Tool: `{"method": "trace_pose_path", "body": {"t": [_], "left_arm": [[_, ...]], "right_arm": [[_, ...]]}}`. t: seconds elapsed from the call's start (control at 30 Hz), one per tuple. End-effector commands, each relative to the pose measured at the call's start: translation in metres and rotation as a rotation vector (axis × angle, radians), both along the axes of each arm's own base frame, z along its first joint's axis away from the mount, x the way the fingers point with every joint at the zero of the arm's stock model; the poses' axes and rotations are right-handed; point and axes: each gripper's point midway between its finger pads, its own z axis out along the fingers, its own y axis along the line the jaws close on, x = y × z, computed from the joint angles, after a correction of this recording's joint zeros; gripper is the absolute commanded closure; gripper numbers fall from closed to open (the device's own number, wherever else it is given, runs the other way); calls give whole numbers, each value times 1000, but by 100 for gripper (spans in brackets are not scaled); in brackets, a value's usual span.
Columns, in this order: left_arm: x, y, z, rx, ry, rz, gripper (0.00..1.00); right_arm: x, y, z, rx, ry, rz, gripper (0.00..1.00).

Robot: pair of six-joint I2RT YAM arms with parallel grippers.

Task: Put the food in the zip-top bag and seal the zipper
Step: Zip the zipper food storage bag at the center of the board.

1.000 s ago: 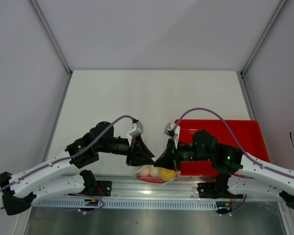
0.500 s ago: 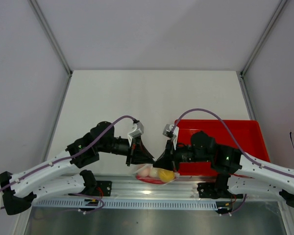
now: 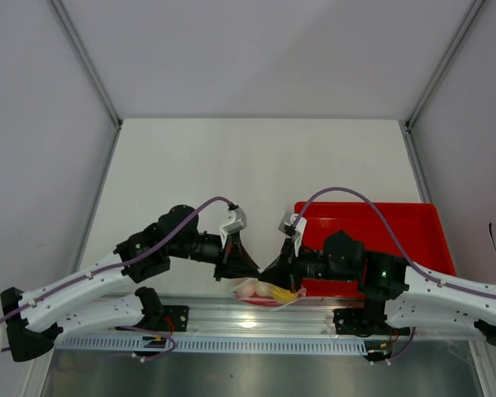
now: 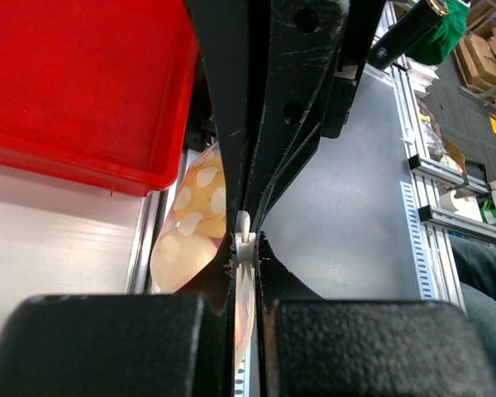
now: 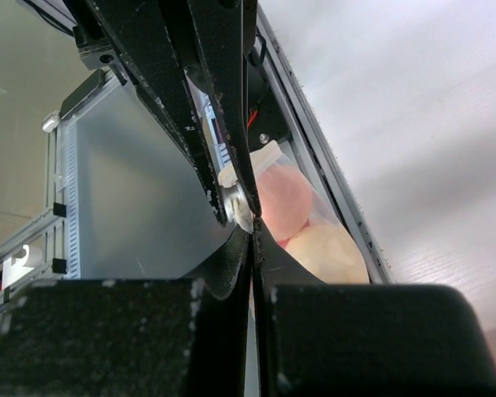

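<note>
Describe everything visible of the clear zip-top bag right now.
The small clear floppy plastic zip-top bag is held at the near edge of the white table, left of the red rectangular tray. The left gripper and right gripper meet tip to tip, jaws shut on its thin edge. Inside are a yellow-orange ball with pale spots and two whitish-pink rounded pieces. A red strip runs along its near side; whether it is sealed cannot be told.
</note>
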Motion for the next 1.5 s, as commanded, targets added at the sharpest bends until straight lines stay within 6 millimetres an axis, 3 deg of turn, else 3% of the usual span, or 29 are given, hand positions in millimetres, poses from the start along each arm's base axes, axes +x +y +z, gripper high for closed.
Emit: {"method": "trace_pose_path", "body": {"t": [0.0,0.27,0.53,0.6,0.67,0.7,0.77,0.8,0.87,0.9,1.0,1.07,1.23,1.37,1.4,1.47], "left_arm": [[0,5,-7,40,-8,2,100],[4,16,-21,85,-19,52,99],[1,23,-32,106,-3,55,99],[0,23,-30,95,-7,54,99],[1,22,-25,81,-16,55,99],[1,22,-25,82,-18,55,99],[2,20,-19,75,-27,46,99],[2,19,-17,79,-26,42,99],[0,17,-18,87,-21,21,99],[-1,17,-16,84,-25,12,100],[-2,19,-14,88,-35,3,99],[-2,20,-15,94,-37,2,99],[-7,19,-9,80,-31,-27,99],[-11,18,-3,64,-23,-45,100],[-12,19,-2,60,-19,-53,100],[-16,19,1,49,-15,-72,100]], "right_arm": [[13,6,48,169,-47,-85,100],[16,-10,70,239,-50,-129,100],[17,-17,67,233,-39,-155,100],[11,-13,60,179,-33,-105,100],[16,-9,50,98,-30,-105,100],[10,-8,48,77,-28,-64,96],[9,-9,45,39,-41,-51,72],[6,-10,37,9,-40,-24,43],[2,-12,31,-15,-47,-1,22],[1,-14,25,-35,-50,5,1],[-1,-18,12,-74,-41,16,1],[-13,-18,4,-81,-24,87,0],[-25,-8,-10,-120,-5,185,1],[-32,0,-13,-121,5,254,17],[-31,2,-13,-120,3,253,25],[-27,7,-16,-125,-8,241,30]]}}
